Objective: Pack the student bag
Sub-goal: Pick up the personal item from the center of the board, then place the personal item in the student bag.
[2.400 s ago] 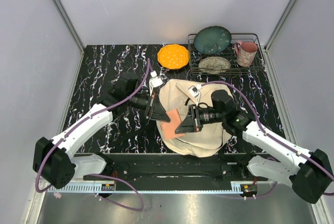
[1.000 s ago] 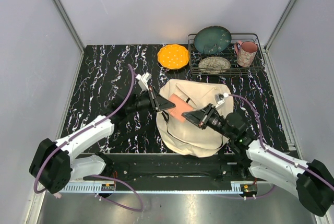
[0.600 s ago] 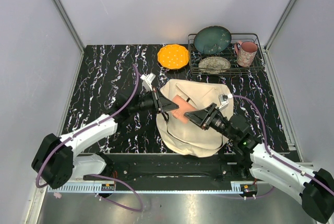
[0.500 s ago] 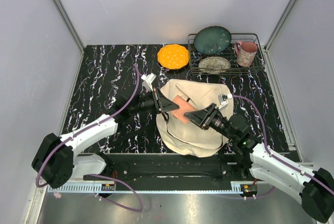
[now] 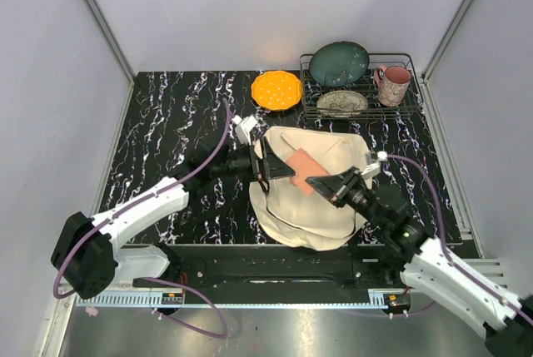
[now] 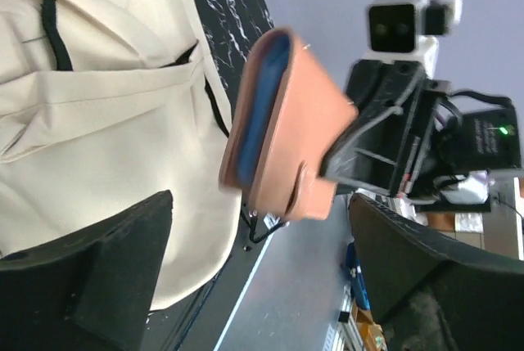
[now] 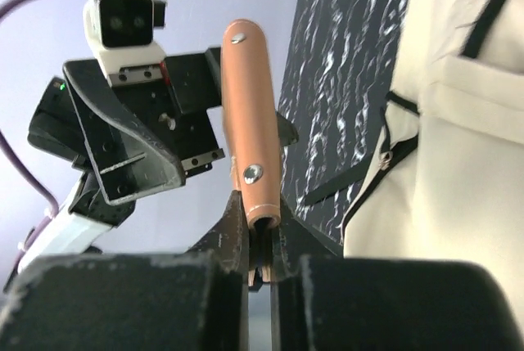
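The student bag (image 5: 310, 211), cream-beige with black zip pulls, lies flat mid-table and also shows as the bag (image 6: 98, 105) and the bag (image 7: 467, 122). Above it hangs a salmon-brown notebook (image 5: 301, 165) with a blue inner edge. My right gripper (image 5: 323, 180) is shut on one end of the notebook (image 7: 249, 114), its jaws pinching the cover at the right gripper (image 7: 260, 240). My left gripper (image 5: 271, 167) stands open just left of the notebook (image 6: 286, 134), with the left gripper (image 6: 262, 232) wide apart and touching nothing.
An orange plate (image 5: 276, 90) lies behind the bag. A wire dish rack (image 5: 410, 61) at the back right holds a teal plate (image 5: 339, 63), a patterned bowl (image 5: 341, 102) and a pink mug (image 5: 393, 85). Grey walls close in the black marble table (image 5: 166, 124).
My left gripper has opened and let go of the notebook. The right gripper now holds it alone and has carried it slightly right and back over the bag.
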Robot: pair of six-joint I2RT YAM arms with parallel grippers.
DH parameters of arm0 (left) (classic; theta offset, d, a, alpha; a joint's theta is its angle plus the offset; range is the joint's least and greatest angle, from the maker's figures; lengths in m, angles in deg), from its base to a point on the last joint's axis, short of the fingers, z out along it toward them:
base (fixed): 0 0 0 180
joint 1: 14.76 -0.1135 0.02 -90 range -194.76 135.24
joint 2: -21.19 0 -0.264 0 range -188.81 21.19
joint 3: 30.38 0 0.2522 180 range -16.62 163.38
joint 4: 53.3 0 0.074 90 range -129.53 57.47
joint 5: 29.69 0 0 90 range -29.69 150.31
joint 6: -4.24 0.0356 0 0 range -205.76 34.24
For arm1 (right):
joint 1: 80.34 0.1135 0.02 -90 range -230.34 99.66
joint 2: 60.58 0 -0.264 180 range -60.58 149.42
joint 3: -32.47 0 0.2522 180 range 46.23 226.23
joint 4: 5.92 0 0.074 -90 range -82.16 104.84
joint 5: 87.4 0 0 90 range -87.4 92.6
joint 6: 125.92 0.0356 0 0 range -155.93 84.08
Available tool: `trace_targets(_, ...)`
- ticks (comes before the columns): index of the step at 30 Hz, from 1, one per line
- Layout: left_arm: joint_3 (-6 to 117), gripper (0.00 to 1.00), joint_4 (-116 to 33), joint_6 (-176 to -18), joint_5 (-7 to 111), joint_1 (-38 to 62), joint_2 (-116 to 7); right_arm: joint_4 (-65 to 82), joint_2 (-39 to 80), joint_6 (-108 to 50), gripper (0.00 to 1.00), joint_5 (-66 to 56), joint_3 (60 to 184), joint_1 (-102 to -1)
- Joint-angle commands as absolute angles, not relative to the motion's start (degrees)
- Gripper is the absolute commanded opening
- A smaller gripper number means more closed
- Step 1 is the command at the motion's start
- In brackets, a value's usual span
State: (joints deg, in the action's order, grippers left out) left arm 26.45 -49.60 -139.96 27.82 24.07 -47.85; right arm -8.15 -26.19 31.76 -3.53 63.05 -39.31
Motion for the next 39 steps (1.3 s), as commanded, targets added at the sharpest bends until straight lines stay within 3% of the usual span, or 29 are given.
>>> trace_targets(1, 35.66, 0.97, -33.32, -126.21, 34.80, 24.35, -46.58, 23.69, -38.15, 29.72, 0.00, 17.41, 72.75, -39.30)
trace_targets(5, 44.27, 0.99, -21.62, -115.66, 42.10, 24.61, -50.87, 45.51, -46.76, 35.00, 0.00, 34.11, 77.07, -39.30)
trace_targets(12, 64.83, 0.99, -8.26, -100.11, 47.39, 28.82, -68.70, 65.20, -44.33, 41.58, 0.00, 39.59, 82.52, -39.30)
trace_targets(18, 79.96, 0.95, 0.45, -86.56, 50.82, 33.31, -83.04, 73.82, -45.81, 45.54, 0.00, 43.29, 85.07, -39.30)
trace_targets(23, 86.82, 0.91, 2.91, -82.33, 55.19, 35.25, -89.46, 76.13, -50.11, 45.90, 0.00, 43.30, 84.99, -39.30)
trace_targets(24, 88.48, 0.83, 3.87, -82.86, 55.65, 35.25, -90.34, 75.35, -50.64, 45.38, 0.00, 42.86, 84.81, -39.30)
trace_targets(26, 92.87, 0.79, 7.92, -84.87, 55.56, 35.33, -93.33, 75.25, -51.26, 45.55, 0.00, 42.24, 84.37, -39.30)
trace_targets(39, 92.46, 0.80, 9.25, -97.36, 56.35, 35.60, -96.85, 71.83, -50.30, 45.02, 0.00, 39.25, 82.18, -39.30)
